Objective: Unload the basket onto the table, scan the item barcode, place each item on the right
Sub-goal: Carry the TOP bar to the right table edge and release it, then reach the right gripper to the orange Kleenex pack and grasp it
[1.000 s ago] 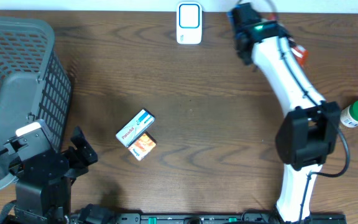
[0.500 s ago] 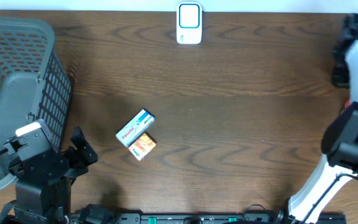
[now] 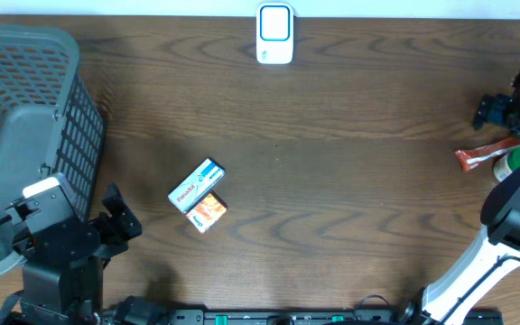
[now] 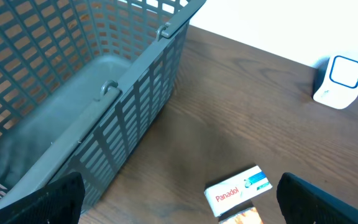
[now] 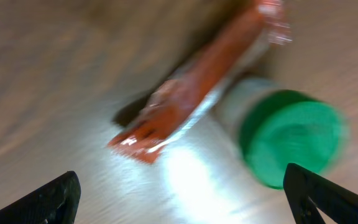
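You are looking at a long orange foil packet [image 3: 487, 155] that is lying flat on the dark wooden table [image 3: 332, 181], close to the table's right edge. In the overhead view its long axis is running nearly across the table. Its left end is pointing toward the table's middle, and its right end is tilting slightly toward the far edge. In the blurred right wrist view the packet [image 5: 191, 87] is running diagonally from lower left to upper right.

The packet's right end is reaching a white bottle with a green cap [image 5: 289, 138], which is standing upright. The blur is preventing you from telling whether the two are touching.

The right gripper [image 3: 490, 113] is hovering just beyond the packet on the far side and is not touching it. Its fingers [image 5: 48, 202] are standing wide apart with nothing between them. The packet is lying ahead of them, roughly centred on the gap.

The left gripper [image 3: 116, 217] is resting at the near left corner of the table, well apart from the packet. Its fingers [image 4: 48, 202] are also spread wide and gripping nothing.

The following items are also lying on the table:
- A white box-shaped scanner with a blue window [image 3: 275, 33] is standing at the far edge.
- A white and blue Panadol carton [image 3: 197, 185] is lying near the centre left.
- A small orange carton [image 3: 208, 212] is lying against the Panadol carton.
- A grey plastic mesh basket [image 3: 79, 135] is occupying the left side.
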### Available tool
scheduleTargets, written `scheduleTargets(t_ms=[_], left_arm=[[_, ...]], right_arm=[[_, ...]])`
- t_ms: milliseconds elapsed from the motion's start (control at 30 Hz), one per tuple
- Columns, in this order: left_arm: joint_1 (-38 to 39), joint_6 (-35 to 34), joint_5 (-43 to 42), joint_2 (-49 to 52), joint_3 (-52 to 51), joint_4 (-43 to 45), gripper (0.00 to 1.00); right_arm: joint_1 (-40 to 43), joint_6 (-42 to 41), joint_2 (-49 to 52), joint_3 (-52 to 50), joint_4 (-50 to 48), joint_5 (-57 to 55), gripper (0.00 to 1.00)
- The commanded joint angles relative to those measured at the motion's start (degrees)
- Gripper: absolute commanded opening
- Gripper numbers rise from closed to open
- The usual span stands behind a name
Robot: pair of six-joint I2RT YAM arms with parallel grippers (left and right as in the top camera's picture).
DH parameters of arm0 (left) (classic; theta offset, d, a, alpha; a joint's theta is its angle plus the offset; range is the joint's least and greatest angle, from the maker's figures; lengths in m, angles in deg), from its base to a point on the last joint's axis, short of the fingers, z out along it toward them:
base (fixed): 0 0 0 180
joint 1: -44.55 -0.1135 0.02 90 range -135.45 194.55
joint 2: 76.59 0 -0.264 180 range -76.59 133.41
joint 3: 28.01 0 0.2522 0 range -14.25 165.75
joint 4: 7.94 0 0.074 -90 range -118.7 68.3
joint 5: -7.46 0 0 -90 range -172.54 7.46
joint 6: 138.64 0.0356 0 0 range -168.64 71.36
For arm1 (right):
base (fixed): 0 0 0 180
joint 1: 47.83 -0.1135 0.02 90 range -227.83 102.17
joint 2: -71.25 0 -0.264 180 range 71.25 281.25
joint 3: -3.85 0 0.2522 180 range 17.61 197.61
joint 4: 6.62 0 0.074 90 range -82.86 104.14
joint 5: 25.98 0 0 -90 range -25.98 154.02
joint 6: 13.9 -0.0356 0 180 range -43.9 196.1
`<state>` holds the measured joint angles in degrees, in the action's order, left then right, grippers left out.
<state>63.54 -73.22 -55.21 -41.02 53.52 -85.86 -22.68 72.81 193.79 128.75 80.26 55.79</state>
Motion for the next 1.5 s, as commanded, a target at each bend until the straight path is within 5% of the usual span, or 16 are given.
scheduleTargets(t_ms=[0,200,833,1100,1467], left_arm=[[0.1,0.3,0.3,0.0,0.7,-0.1,0.98],[0.1,0.3,0.3,0.0,0.7,-0.1,0.98],[0.1,0.3,0.3,0.0,0.7,-0.1,0.98],[0.1,0.3,0.3,0.0,0.7,-0.1,0.98],[0.1,0.3,0.3,0.0,0.7,-0.1,0.98]], right_arm=[[-1.9,0.3,-3.5,-0.1,0.2,17.4,0.99],[-10.2,0.3,-4.3,-0.4,1.6,30.7,0.99],[-69.1,0.3,-4.3,-1.4,-3.1,24.7,0.99],[-79.3,-5.9,-0.2,-1.4,-7.0,11.8,0.99],[-83.1,-14.1,6.9,-1.4,-12.1,11.5,0.99]])
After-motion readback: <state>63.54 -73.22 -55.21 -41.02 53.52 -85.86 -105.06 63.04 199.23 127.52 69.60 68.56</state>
